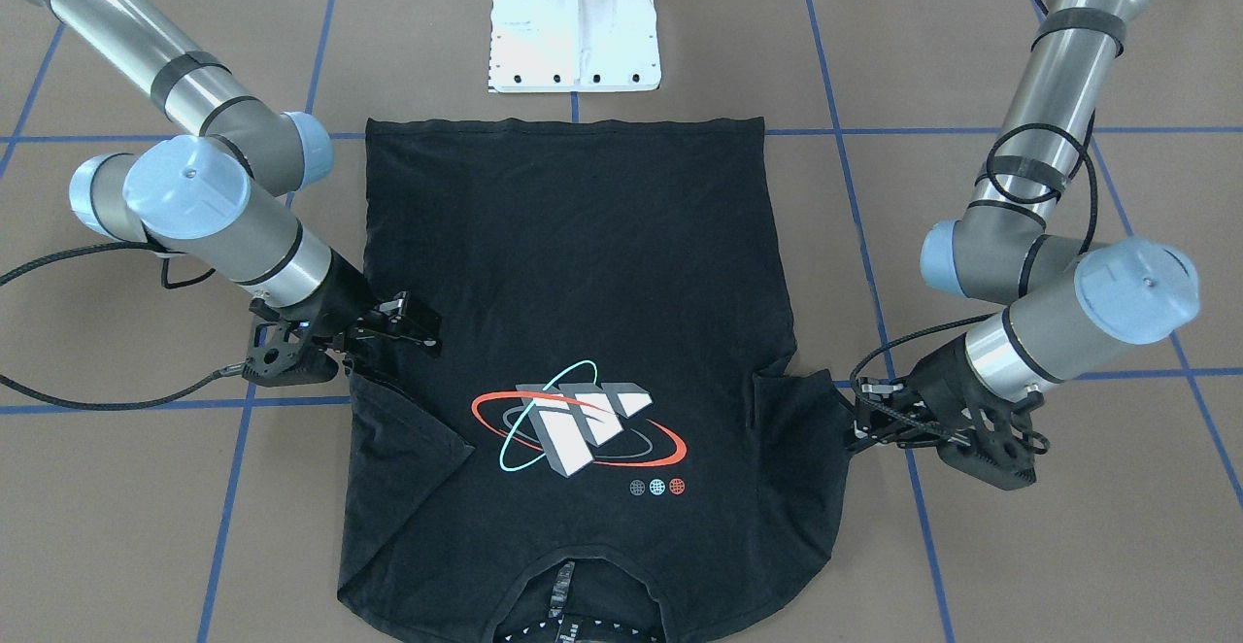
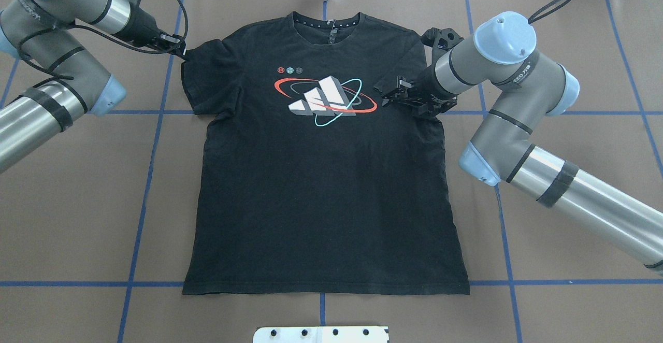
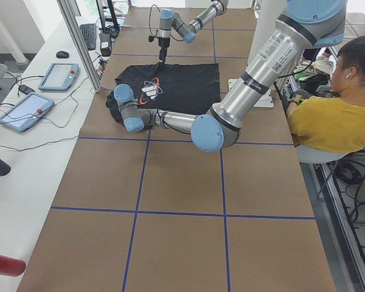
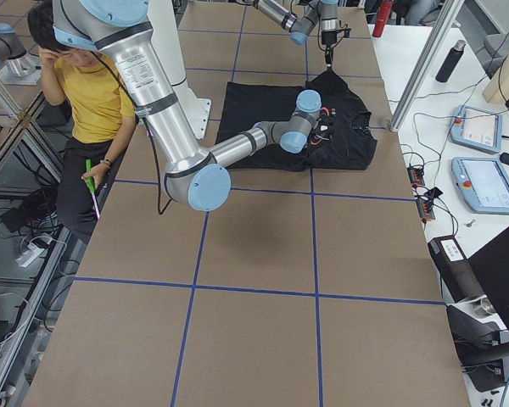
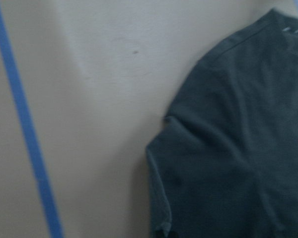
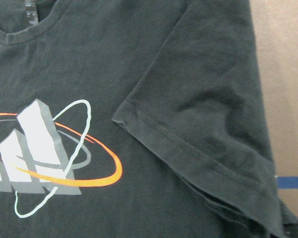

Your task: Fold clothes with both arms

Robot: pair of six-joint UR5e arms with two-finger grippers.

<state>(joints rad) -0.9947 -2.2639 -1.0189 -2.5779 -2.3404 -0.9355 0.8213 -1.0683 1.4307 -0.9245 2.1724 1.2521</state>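
Note:
The black T-shirt [image 2: 321,187] lies flat, logo [image 2: 323,99] up, collar toward the far edge. My left gripper [image 2: 179,53] sits low at the outer edge of the shirt's left sleeve [image 5: 208,178] and looks shut on its hem; in the front view the cloth is drawn toward this gripper [image 1: 855,422]. My right gripper [image 2: 392,94] hovers open over the right sleeve [image 6: 203,114], which is folded inward onto the shirt front. It holds nothing; in the front view this gripper [image 1: 422,324] is just above the folded sleeve [image 1: 403,429].
The white base pedestal [image 1: 573,31] stands just beyond the shirt's hem. Blue tape lines [image 2: 150,167] grid the brown table. A person in a yellow shirt [image 3: 334,115] sits beside the robot. Tablets [image 3: 24,109] lie on a side table beyond a metal post.

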